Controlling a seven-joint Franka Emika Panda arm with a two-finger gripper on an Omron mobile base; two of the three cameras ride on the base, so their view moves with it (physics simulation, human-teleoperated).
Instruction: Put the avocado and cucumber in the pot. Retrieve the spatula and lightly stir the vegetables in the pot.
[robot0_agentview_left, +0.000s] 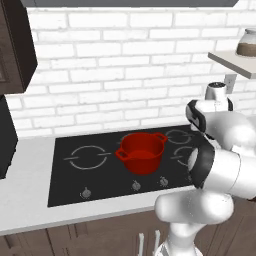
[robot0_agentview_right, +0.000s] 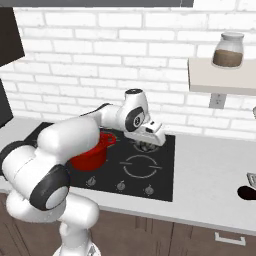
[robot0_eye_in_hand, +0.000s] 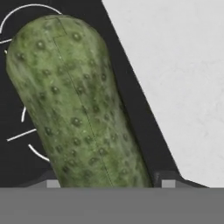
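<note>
Black hob (robot0_agentview_right: 145, 167) below — claw (robot0_eye_in_hand: 107, 183) clamps cucumber (robot0_eye_in_hand: 74, 100) between its tips, held aloft, presumably for carrying to pot (robot0_agentview_left: 142, 152).

White brick wall (robot0_agentview_left: 125, 55) behind a pale grey counter (robot0_agentview_right: 210, 185), with a black cooktop (robot0_agentview_left: 75, 175) set into it. Dark wood cabinets (robot0_agentview_left: 15, 45) left of the cooktop, shelf (robot0_agentview_right: 220, 82) with a jar (robot0_agentview_right: 227, 50) to its right.

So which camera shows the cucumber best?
The hand view: the cucumber looms large and bumpy, right between the end effector's tips. In the right base view it is just a speck under the end effector.
</note>
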